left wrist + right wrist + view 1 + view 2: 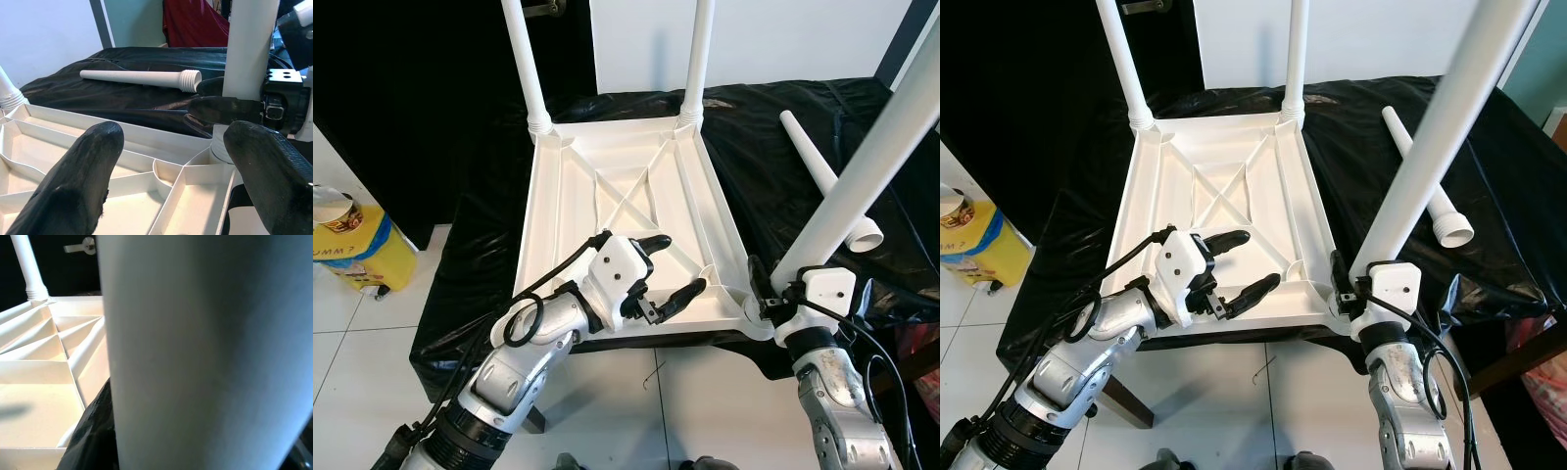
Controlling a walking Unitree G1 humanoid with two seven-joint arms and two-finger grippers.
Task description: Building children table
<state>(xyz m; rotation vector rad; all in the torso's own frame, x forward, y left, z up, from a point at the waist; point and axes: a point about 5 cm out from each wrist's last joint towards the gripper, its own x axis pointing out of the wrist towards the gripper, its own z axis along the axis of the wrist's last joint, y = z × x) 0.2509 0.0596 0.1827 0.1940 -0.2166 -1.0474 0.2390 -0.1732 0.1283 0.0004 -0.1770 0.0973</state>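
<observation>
Right gripper (1344, 286) pinches long white plastic leg (1430, 147) at upturned white plastic tabletop (1224, 186); left gripper (668, 271) spread; no legible writing.

Bright, even daylight fills both head views, which are sharp, with mild glare on the black sheet (783, 127) toward two o'clock. In the right wrist view the white leg (205, 352) is a soft, out-of-focus mass; the left wrist view's near fingers (78, 181) blur slightly.

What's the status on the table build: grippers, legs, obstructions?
Left gripper open over upturned tabletop. Right gripper shut on third leg at near corner socket. Two far legs seated; fourth leg loose on black cloth.
</observation>
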